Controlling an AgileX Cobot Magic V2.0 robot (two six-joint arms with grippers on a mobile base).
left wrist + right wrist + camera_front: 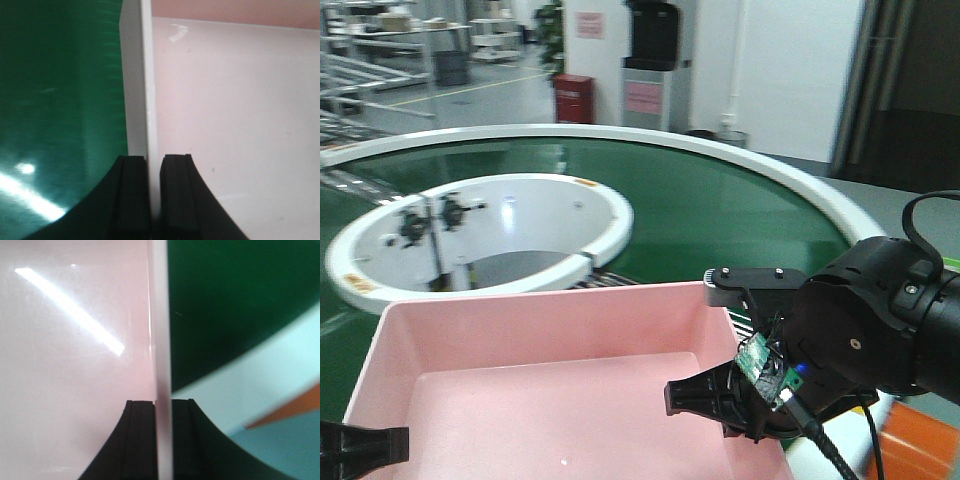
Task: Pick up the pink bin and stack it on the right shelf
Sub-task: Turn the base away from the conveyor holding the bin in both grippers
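1. Two grabs done: your left pincer [154,170] and right pincer [161,412] each clamp a pink bin [550,400] wall.
2. Bin's at 6 o'clock. The right shelf isn't in sight, so stacking's all ahead.

Pale pink bin [550,400] — rectangular, empty, upright — close in front, near green conveyor [720,200].

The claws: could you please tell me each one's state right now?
Left claw: closed on the bin wall.
Right claw: closed on the opposite bin wall.
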